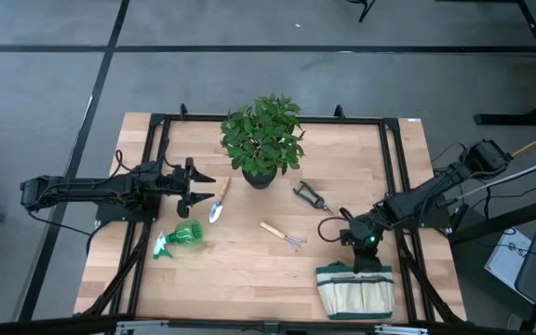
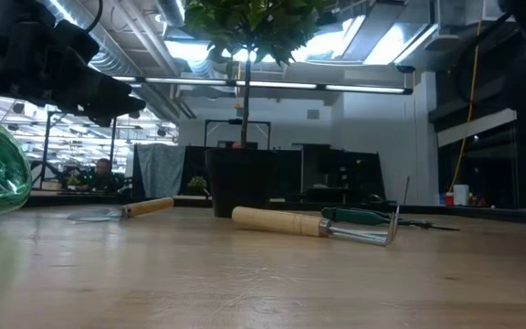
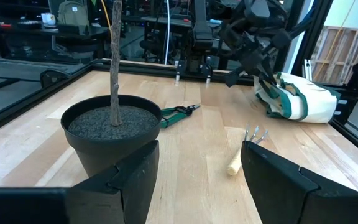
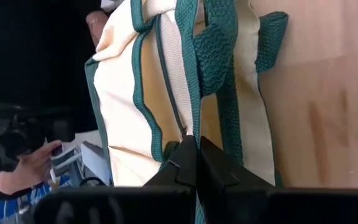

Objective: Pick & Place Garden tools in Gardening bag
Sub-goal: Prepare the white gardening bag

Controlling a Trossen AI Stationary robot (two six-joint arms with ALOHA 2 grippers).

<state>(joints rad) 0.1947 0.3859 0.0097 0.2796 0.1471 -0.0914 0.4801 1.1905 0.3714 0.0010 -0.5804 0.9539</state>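
Note:
The cream gardening bag with green trim lies on its side near the table's front edge, at the right, its mouth toward the far edge. My right gripper is shut at that mouth. The hand rake, dark shears, trowel and green spray bottle lie flat on the wood. My left gripper hangs open at the left, just beside the trowel, holding nothing; it faces the plant pot. My right gripper pinches the bag's green-trimmed rim at its mouth between the two shut fingers. The fingers slant down from the table's far right side. Their own tips hide whether they have one layer or more. The bag's body rests on the table.
A leafy potted plant stands at the table's far middle. A black frame rail runs around the tabletop. Beyond the table's front edge a person's hand shows in the right wrist view.

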